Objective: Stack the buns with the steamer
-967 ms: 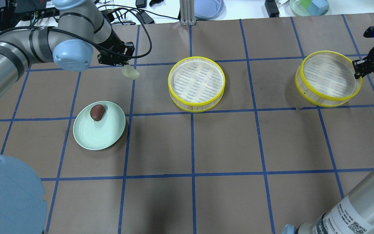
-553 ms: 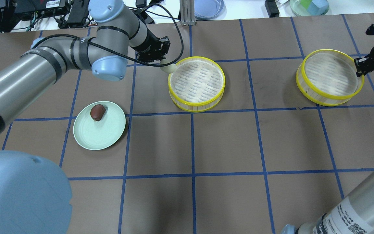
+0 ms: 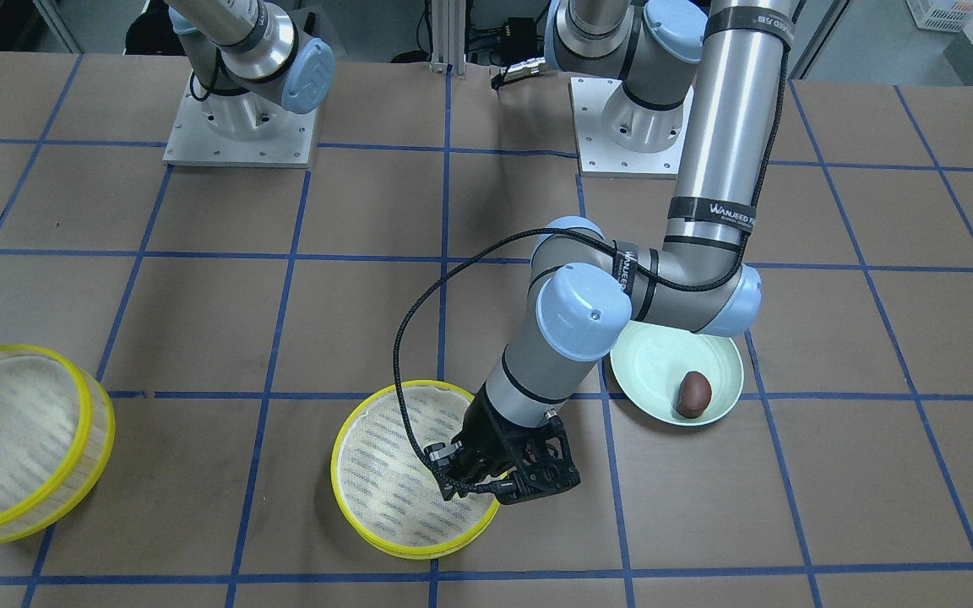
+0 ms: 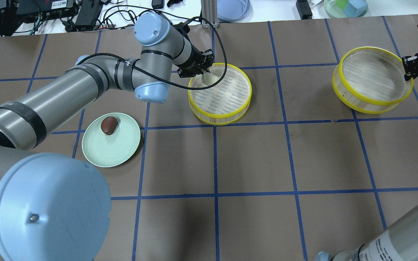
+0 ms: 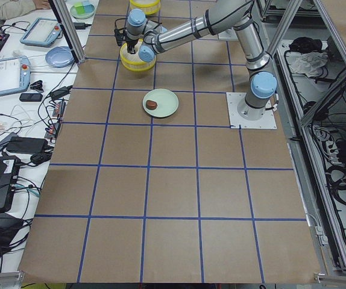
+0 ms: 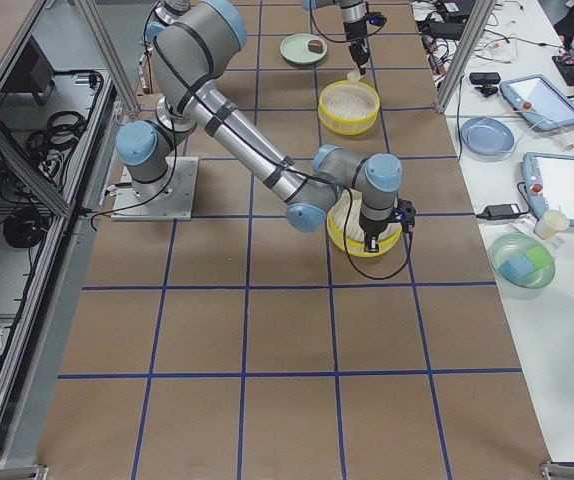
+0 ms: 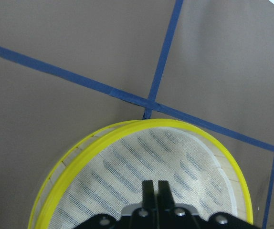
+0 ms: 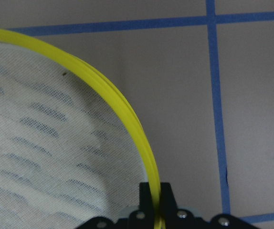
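My left gripper [image 4: 202, 69] is opening to let go of the pale cream bun [image 4: 209, 78] just above the left part of the middle steamer tray [image 4: 230, 94], which also shows in the front view [image 3: 394, 481] and the left wrist view [image 7: 127, 171]. The dark reddish-brown bun [image 4: 109, 124] lies on the mint-green plate [image 4: 116, 152]. My right gripper [image 4: 409, 67] is shut on the yellow rim of the second steamer tray [image 4: 372, 78] and holds it tilted off the table. In the right wrist view the rim [image 8: 127, 114] runs between the fingers.
Cables, a blue dish [image 4: 232, 7] and a green bowl with blocks [image 4: 345, 7] lie beyond the table's far edge. An aluminium post [image 4: 207, 14] stands at the far middle. The arm bases [image 3: 237, 127] are bolted to the robot's side of the table.
My left arm has swung right with the cream bun, from over bare table to over the middle tray. My right gripper has lifted its tray up and slightly right.
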